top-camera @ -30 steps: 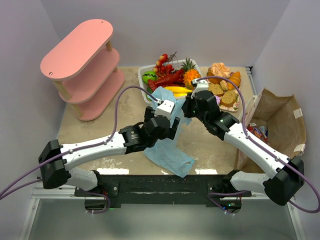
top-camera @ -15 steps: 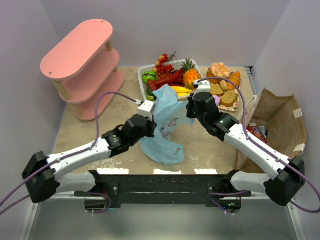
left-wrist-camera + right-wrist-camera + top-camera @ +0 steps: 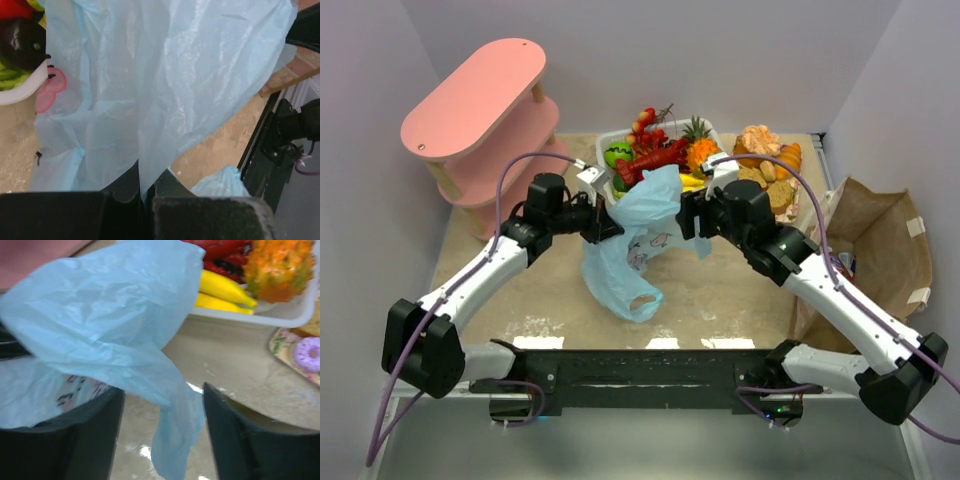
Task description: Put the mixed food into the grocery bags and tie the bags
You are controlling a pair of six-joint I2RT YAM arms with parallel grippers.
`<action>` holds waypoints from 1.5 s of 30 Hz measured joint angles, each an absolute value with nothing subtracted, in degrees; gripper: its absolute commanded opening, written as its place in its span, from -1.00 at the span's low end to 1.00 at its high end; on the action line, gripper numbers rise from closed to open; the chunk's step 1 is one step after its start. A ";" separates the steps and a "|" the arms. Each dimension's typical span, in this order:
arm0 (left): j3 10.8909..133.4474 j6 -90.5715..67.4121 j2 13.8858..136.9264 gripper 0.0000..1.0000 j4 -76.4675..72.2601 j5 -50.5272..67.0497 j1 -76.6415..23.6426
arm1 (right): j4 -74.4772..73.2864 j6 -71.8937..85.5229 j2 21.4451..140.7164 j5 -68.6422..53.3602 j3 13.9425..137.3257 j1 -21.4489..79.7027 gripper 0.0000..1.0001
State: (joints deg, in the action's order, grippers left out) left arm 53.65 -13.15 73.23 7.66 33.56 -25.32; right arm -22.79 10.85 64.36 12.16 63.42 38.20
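Blue bag (image 3: 632,232): already held up off the desk (image 3: 740,290) a second ago, now hanging between both arms.
Left hand (image 3: 145,194): clamped on it.
Right hand (image 3: 160,396): fingers apart, plastic between them.
Meaning: bag nearly ready to be opened; food (image 3: 665,158) is not yet inside.

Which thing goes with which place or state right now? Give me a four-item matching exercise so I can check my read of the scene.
Things:
1. thin light-blue plastic bag
2. stiff brown paper bag
3. yellow toy bananas
4. pink three-tier shelf

Places or states:
A. lying in the white plastic basket
B. standing at the far left of the table
C. pinched in the left claw
D. open, at the table's right edge

Pairs: 1-C, 2-D, 3-A, 4-B
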 measured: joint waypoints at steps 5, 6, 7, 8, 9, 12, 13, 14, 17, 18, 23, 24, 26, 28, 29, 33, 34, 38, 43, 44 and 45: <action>54.17 -13.58 73.89 -1.00 8.51 44.64 -21.34 | -26.63 10.11 61.30 6.39 67.85 38.22 0.97; 54.17 -14.26 73.93 -1.00 8.23 46.98 -21.08 | -27.62 10.24 61.12 6.42 69.84 38.22 0.97; 54.17 -15.55 73.95 -1.00 7.92 49.58 -20.95 | -28.36 10.31 61.28 6.42 71.72 38.20 0.97; 54.17 -16.03 73.97 -1.00 7.73 50.70 -20.75 | -29.21 10.44 61.73 6.52 74.22 38.20 0.98; 54.15 -17.45 73.97 -1.00 7.22 52.97 -20.60 | -29.82 10.55 62.54 7.20 76.93 38.15 0.97; 53.82 -20.86 73.58 -1.00 5.67 56.47 -20.51 | -29.82 10.98 65.12 8.40 81.30 37.06 0.97; 53.41 -22.09 73.08 -1.00 5.17 57.32 -20.51 | -29.82 11.20 66.24 7.94 82.02 36.12 0.97; 52.69 -23.57 72.36 -1.00 4.40 58.06 -20.51 | -29.71 11.53 67.35 7.46 82.46 34.72 0.97; 48.58 -28.60 69.49 -1.00 -0.10 60.07 -20.38 | -29.32 12.40 71.26 4.71 82.72 30.20 0.97; 46.00 -30.68 68.20 -1.00 -1.98 60.71 -20.34 | -29.15 12.49 72.75 4.27 82.78 29.02 0.97; 37.69 -34.98 68.47 -1.00 -4.27 61.67 -20.23 | -29.28 10.98 82.19 5.34 86.56 27.42 0.97; 36.51 -35.51 69.12 -1.00 -4.45 61.71 -20.10 | -29.30 10.39 84.42 6.07 88.07 27.35 0.97; 34.98 -36.45 70.39 -1.00 -5.06 61.93 -19.59 | -29.36 9.04 89.01 8.12 91.18 27.09 0.97; 34.59 -36.95 71.55 -1.00 -5.78 62.06 -18.68 | -29.26 7.68 94.02 10.02 94.96 26.48 0.97; 34.59 -37.10 72.23 -1.00 -6.57 62.17 -18.09 | -29.12 7.01 96.47 10.96 96.75 26.15 0.97; 35.05 -36.82 76.03 -1.00 -8.38 62.37 -16.21 | -28.67 4.40 106.21 14.48 104.75 24.84 0.97; 35.35 -36.51 77.03 -1.00 -8.36 62.39 -16.12 | -28.38 3.81 108.88 15.40 107.20 24.47 0.98; 37.06 -34.20 80.73 -1.00 -8.05 62.43 -16.01 | -28.29 2.31 119.35 17.54 116.86 23.07 0.97; 38.41 -30.68 81.87 -1.00 -7.49 63.29 -16.01 | -27.79 -0.38 131.87 19.22 127.04 21.19 0.97; 38.72 -30.09 81.89 -1.00 -7.05 63.48 -16.01 | -27.92 -1.15 134.13 19.73 128.57 20.88 0.97; 38.96 -29.21 81.91 -1.00 -6.52 63.75 -16.01 | -27.64 -1.96 136.38 20.27 130.28 20.64 0.97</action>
